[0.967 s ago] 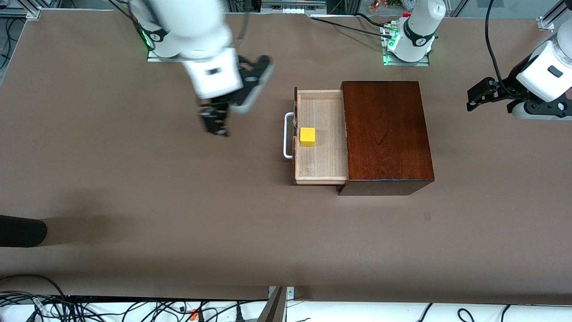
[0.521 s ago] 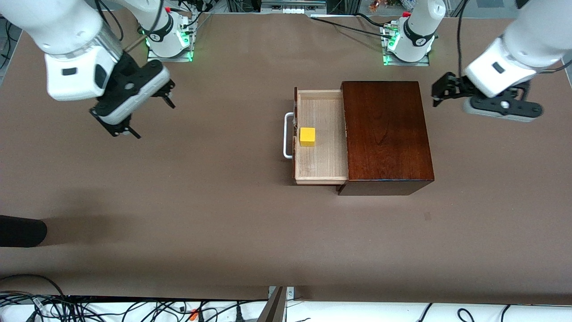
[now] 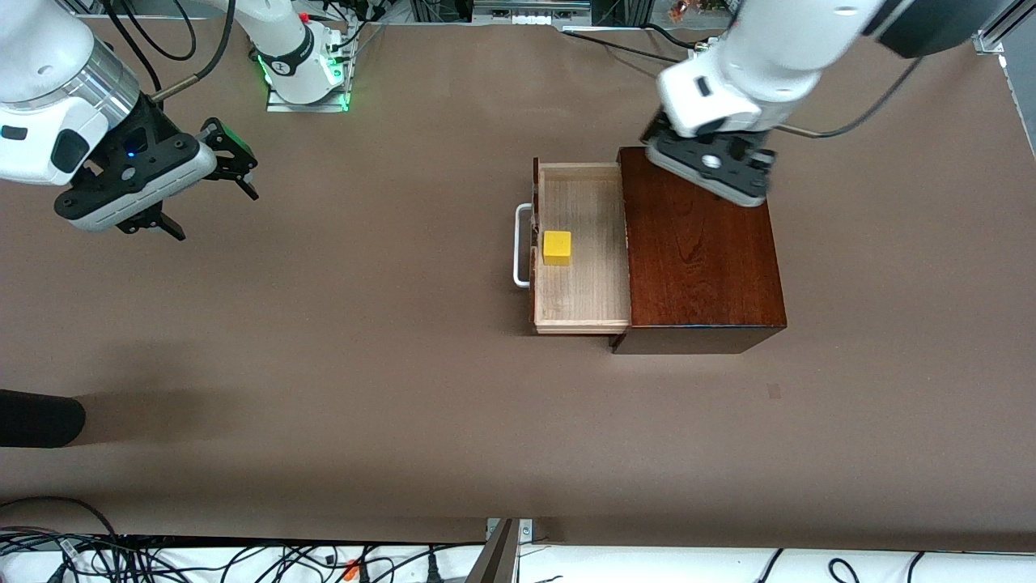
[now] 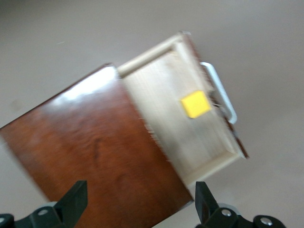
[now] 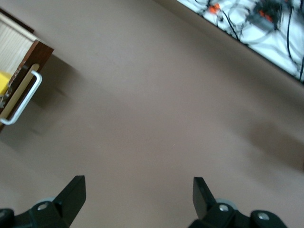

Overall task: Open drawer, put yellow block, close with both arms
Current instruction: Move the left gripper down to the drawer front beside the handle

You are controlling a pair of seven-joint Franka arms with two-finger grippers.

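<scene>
On the brown counter (image 3: 340, 364), seen from the front camera, the drawer (image 3: 581, 247) stands pulled out of its mahogany box (image 3: 700, 243) toward the right arm's end, its white handle (image 3: 522, 245) leading. The yellow block (image 3: 557, 247) sits on the pale drawer floor, close to the drawer front and apart from the side walls. The left arm's tool (image 3: 652, 136) hangs over the box's corner farthest from the camera, mostly hidden under its own white wrist. The right arm's tool (image 3: 206, 194) hangs over bare counter near the right arm's end, well apart from the drawer, its fingers spread wide. A dark object (image 3: 40, 418) pokes in at the counter's edge, nearer the camera.

From the left wrist camera, the left tool (image 4: 140, 202) shows both black fingertips (image 4: 73, 199) set wide apart, with the glossy box (image 4: 95, 147) directly beneath. The open drawer (image 4: 190, 114) extends past it, the yellow block (image 4: 195, 104) resting inside near the white handle (image 4: 221, 92).

From the right wrist camera, the right tool (image 5: 137, 197) is likewise wide, with only bare counter (image 5: 156, 109) between its fingertips (image 5: 73, 194). The drawer front (image 5: 26, 71) and handle (image 5: 21, 102) show at the frame's edge, a sliver of yellow block (image 5: 4, 81) just visible. Tangled cables (image 5: 256, 23) lie along the counter's edge.
</scene>
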